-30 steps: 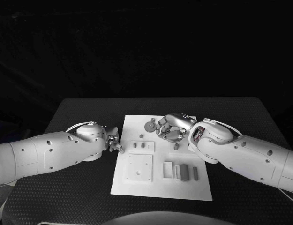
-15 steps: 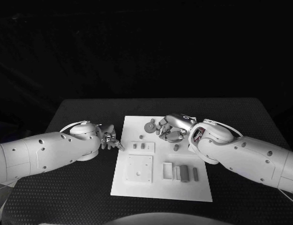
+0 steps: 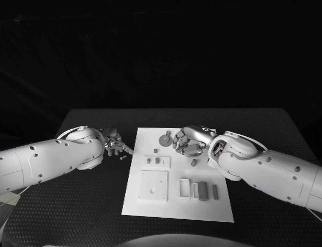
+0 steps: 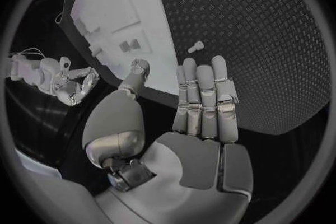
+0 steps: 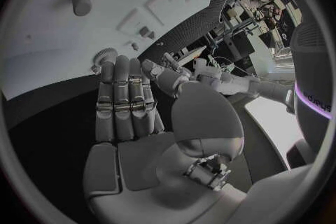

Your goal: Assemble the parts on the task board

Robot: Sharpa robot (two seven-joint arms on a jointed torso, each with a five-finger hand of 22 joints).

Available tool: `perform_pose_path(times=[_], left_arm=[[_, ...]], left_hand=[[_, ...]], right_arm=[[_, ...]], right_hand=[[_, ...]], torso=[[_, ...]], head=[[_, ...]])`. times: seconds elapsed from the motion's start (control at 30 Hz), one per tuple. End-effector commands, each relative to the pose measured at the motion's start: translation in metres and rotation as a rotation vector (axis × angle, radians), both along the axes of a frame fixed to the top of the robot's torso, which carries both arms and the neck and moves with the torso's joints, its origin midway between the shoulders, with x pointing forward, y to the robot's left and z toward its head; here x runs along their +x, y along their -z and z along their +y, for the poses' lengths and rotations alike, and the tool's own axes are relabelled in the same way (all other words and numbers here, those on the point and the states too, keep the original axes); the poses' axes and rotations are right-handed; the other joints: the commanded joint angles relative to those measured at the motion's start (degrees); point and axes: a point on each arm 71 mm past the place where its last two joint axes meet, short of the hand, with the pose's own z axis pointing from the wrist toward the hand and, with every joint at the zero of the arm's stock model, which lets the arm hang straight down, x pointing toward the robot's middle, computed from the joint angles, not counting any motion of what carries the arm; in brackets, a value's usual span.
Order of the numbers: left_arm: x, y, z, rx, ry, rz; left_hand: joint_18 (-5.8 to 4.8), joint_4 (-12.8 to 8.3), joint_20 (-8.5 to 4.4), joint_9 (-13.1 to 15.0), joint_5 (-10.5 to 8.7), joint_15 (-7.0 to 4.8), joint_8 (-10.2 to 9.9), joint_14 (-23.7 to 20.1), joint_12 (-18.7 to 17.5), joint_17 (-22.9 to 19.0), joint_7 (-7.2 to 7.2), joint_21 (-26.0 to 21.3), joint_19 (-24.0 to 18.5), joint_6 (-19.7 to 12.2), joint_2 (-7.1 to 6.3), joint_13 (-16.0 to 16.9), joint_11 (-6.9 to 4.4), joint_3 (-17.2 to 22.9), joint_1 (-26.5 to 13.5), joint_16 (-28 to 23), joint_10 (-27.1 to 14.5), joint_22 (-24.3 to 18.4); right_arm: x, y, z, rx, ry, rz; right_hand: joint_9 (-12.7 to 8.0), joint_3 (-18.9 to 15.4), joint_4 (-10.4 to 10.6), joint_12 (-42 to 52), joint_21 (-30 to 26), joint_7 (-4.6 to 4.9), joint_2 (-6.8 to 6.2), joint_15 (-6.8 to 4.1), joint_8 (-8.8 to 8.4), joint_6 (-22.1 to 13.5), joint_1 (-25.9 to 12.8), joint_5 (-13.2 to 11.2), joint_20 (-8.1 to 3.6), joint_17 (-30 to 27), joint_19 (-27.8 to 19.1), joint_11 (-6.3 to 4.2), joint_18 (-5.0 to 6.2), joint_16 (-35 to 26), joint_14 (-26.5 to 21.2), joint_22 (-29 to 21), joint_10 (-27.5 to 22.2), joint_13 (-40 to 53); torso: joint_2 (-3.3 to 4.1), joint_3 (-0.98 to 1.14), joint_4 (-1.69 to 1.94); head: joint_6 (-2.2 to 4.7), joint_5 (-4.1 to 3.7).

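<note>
- The task board [image 3: 177,203], a white plate, lies in the middle of the black table [image 3: 280,128], its long sides running from the near edge toward the far edge
- The left hand [image 3: 116,143] hovers just off the board's left edge, near its far-left corner; in the left wrist view its fingers [image 4: 203,95] lie straight and side by side, the thumb stands apart, and nothing is in its grasp
- A small loose part [image 4: 196,45] lies on the table beside the board's edge, just beyond the left hand's fingertips and not touching them
- The right hand [image 3: 187,140] is over the far part of the board, toward its right edge; in the right wrist view its fingers [image 5: 122,101] are extended flat with the thumb set aside, and it holds nothing
- A round gear-like part [image 3: 164,139] sits on the board near its far edge, just beside the right hand
- Two small block parts [image 3: 153,160] stand close together on the board's left half, near the middle
- A square raised plate [image 3: 152,185] lies toward the near-left corner
- A row of bar-shaped parts [image 3: 198,189] and open trays sits on the near-right half of the board
- A short peg [image 3: 193,161] stands near the board's centre, beside the right wrist
</note>
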Motion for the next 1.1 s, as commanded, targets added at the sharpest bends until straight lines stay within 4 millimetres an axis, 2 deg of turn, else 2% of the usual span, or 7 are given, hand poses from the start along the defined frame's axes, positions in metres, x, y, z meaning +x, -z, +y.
perform_pose_path(times=[0.03,0.17,0.27,0.37,0.63,0.87,1.1], left_arm=[[0.002,-0.001,0.008,-0.053,-0.029,-0.016],[0.004,-0.002,0.020,-0.083,-0.040,-0.045],[0.005,-0.004,0.022,-0.091,-0.021,-0.064],[0.007,-0.004,0.018,-0.071,0.036,-0.089],[0.001,0.006,0.009,-0.035,0.197,-0.188],[-0.007,0.019,0.012,0.000,0.258,-0.217],[-0.011,0.027,0.017,0.026,0.277,-0.221]], left_hand=[[-0.86,-0.7,0.21,-0.1,-0.12,0.30,-0.4,-0.6,-0.3,-0.3,0.29,-0.4,-0.7,-0.8,0.75,-0.1,0.34,0.2,1.3,-0.4,-0.8,-0.1],[-0.86,-3.5,1.11,-1.4,-0.09,1.32,-3.3,-1.9,-1.6,-1.2,2.00,-1.3,-2.1,-3.9,4.19,-0.7,1.45,0.7,5.8,-1.3,-3.0,0.0],[-0.86,-3.4,1.37,-2.5,-0.12,1.61,-5.6,-2.0,-2.6,-1.5,3.20,-1.3,-2.2,-5.3,4.80,-1.3,2.05,2.5,12.1,-1.2,-3.9,0.4],[-0.86,-3.3,1.82,-3.2,-0.13,2.32,-7.4,-2.3,-4.7,-1.8,3.87,-1.6,-2.6,-5.4,4.48,-2.5,3.09,3.7,16.7,-1.2,-5.5,0.8],[-0.86,-2.5,3.39,-4.7,-0.11,4.70,-11.4,-5.4,-9.9,-2.9,4.46,-3.6,-5.2,-6.6,2.24,-5.2,5.71,3.7,17.8,-2.3,-10.1,0.7],[-0.86,-1.6,5.72,-6.2,-0.06,6.55,-13.7,-8.8,-12.8,-5.1,4.47,-4.6,-9.8,-5.8,1.71,-7.2,6.90,5.0,18.0,-6.6,-10.8,-1.5],[-0.86,-1.4,6.11,-7.3,-0.09,7.01,-15.2,-9.0,-15.8,-5.6,4.82,-4.5,-10.6,-6.0,1.11,-9.1,7.22,5.4,18.7,-7.9,-10.8,-2.8]], right_arm=[[0.000,0.000,0.000,-0.005,-0.006,0.003],[0.000,0.000,-0.001,-0.004,-0.004,0.001],[0.000,0.000,-0.002,-0.004,-0.004,0.001],[-0.001,0.000,-0.001,-0.004,-0.005,0.001],[0.000,0.000,-0.002,0.000,-0.002,-0.002],[0.001,-0.001,-0.004,0.008,0.007,-0.007],[0.001,-0.001,-0.005,0.011,0.009,-0.010]], right_hand=[[0.1,-0.1,0.0,-0.4,-0.2,-0.03,0.10,0.20,-0.32,-0.4,-0.5,-0.1,-0.01,0.1,-0.2,-0.12,0.80,-0.3,0.1,0.1,-0.4,0.1],[0.1,-0.1,0.0,-0.4,-0.2,-0.03,0.10,0.20,-0.32,-0.4,-0.5,-0.1,-0.01,0.1,-0.2,-0.12,0.80,-0.3,0.1,0.1,-0.4,0.1],[0.1,-0.1,0.0,-0.4,-0.3,-0.03,0.09,0.20,-0.33,-0.4,-0.5,-0.1,-0.01,0.1,-0.2,-0.12,0.80,-0.3,0.1,0.1,-0.4,0.1],[0.1,-0.1,0.0,-0.4,-0.3,-0.03,0.09,0.20,-0.33,-0.4,-0.5,-0.1,-0.01,0.1,-0.2,-0.12,0.80,-0.3,0.1,0.1,-0.4,0.1],[0.1,-0.1,0.0,-0.4,-0.3,-0.02,0.06,0.20,-0.35,-0.4,-0.5,-0.1,-0.01,0.1,-0.2,-0.12,0.80,-0.3,0.1,0.1,-0.4,0.1],[0.1,0.0,0.0,-0.5,-0.4,0.08,-0.01,0.26,-0.53,-0.7,-0.4,-0.1,0.02,0.1,-0.3,-0.02,0.80,-0.5,0.0,0.2,-0.6,0.1],[0.1,0.1,0.0,-0.7,-0.6,0.18,-0.07,0.31,-0.69,-0.9,-0.4,-0.1,0.06,0.2,-0.4,0.07,0.80,-0.6,-0.1,0.2,-0.8,0.1]], torso=[[0.01,0.00,0.02],[-0.01,0.04,0.00],[-0.02,0.02,0.06],[-0.05,0.01,0.06],[0.02,-0.03,-0.11],[0.02,-0.02,0.04],[0.00,-0.05,0.07]], head=[[0.08,0.11],[0.29,0.29],[0.37,0.23],[0.31,0.36],[0.29,0.68],[0.14,0.78],[0.09,1.04]])
